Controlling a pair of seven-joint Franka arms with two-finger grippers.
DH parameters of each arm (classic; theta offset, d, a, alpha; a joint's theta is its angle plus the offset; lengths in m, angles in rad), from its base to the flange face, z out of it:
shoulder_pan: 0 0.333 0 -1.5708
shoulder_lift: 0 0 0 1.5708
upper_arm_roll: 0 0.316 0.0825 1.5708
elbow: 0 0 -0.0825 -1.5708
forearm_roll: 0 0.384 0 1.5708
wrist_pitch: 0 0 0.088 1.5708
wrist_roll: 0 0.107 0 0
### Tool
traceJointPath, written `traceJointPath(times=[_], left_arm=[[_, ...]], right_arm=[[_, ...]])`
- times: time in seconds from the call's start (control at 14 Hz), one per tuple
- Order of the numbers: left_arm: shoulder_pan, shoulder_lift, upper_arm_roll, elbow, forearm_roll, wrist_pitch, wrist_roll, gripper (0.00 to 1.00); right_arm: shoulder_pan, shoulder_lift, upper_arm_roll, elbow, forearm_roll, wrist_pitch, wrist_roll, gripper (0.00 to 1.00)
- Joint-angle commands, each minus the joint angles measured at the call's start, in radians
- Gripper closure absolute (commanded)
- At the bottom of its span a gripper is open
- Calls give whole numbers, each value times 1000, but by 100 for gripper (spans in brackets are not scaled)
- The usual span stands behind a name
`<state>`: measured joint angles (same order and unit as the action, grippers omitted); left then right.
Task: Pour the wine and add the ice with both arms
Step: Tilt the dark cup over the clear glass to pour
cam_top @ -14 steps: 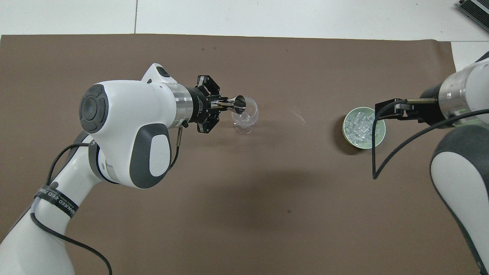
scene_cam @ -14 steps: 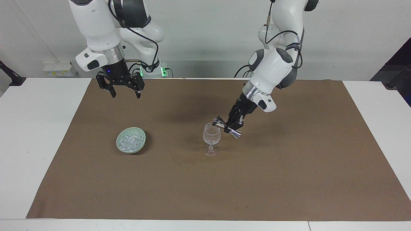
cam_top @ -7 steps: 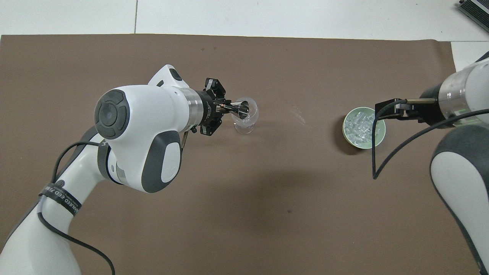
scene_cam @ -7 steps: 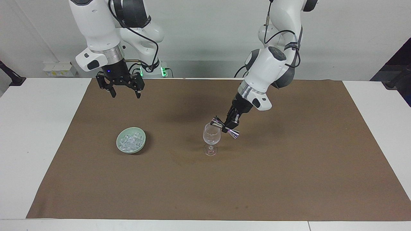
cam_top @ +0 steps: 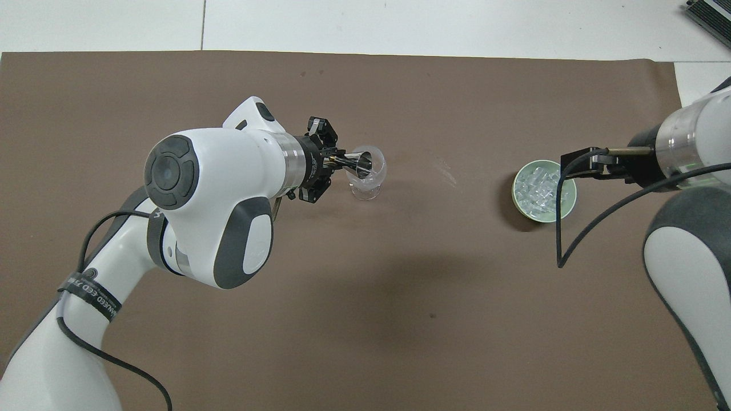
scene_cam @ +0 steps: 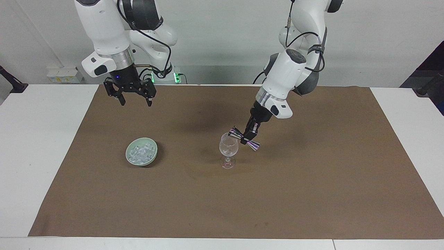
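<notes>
left gripper (scene_cam: pixel 248 136): clamped a steel jigger (scene_cam: pixel 244 138), tipped over the wine glass (scene_cam: pixel 228 148) at frame centre.
right gripper (scene_cam: pixel 133 98): spread wide, waited upper left.
ice (scene_cam: pixel 140 152): in green bowl (scene_cam: pixel 151 159), centre-left.
step: pouring; next likely needs ice fetched.

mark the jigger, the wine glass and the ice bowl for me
jigger (scene_cam: pixel 245 138): facing view, on its narrow waist, in the left gripper.
wine glass (scene_cam: pixel 228 147): facing view, on its bowl.
ice bowl (cam_top: pixel 566 208): overhead view, on its green rim.
</notes>
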<state>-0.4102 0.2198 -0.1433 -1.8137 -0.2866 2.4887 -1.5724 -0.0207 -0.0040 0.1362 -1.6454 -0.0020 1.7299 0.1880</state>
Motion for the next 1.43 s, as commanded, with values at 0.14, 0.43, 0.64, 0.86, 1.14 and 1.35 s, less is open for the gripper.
traceJointPath(times=[0.14,0.43,0.64,0.86,1.14,1.35], left_arm=[[-19,13,16,17,61,15,-20,100],[-28,27,19,40,89,13,-26,100],[-39,32,19,56,145,10,-40,100],[-39,33,19,59,208,9,-54,100],[-42,33,18,65,256,2,-58,100],[-61,36,19,77,273,1,-64,100]], right_arm=[[-21,-7,8,-1,24,-4,-22,0],[-21,-7,8,1,24,-4,-22,0],[-21,-7,8,-1,24,-4,-22,0],[-21,-7,8,-1,24,-4,-22,0],[-21,-7,8,-1,24,-4,-22,0],[-21,-7,8,1,24,-4,-22,0]])
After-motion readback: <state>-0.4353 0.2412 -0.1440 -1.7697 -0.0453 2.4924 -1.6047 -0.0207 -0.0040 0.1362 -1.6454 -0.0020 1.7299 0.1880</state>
